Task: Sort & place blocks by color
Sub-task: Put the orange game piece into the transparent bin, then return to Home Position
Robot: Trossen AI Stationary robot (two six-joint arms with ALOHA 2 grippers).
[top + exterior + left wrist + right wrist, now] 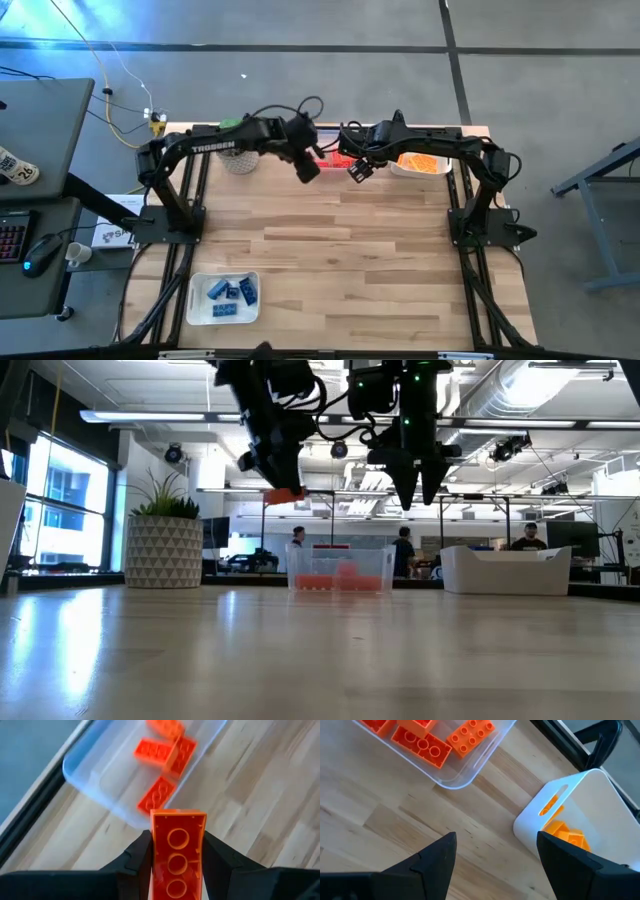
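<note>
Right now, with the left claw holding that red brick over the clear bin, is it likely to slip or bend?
Probably neither. The red brick looks like rigid moulded plastic, so it should not flex. The left claw pinches its flat long sides, which looks secure, though smooth plastic could slide a little. Dropped into the clear bin, it may bounce.

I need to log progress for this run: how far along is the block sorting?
Nearly done, it seems. Blue blocks sit in the near tray, red ones in the clear bin, orange ones in the white bin. The left gripper holds a red block above the clear bin, not yet released. The right gripper hangs open and empty. No loose blocks show on the table.
</note>
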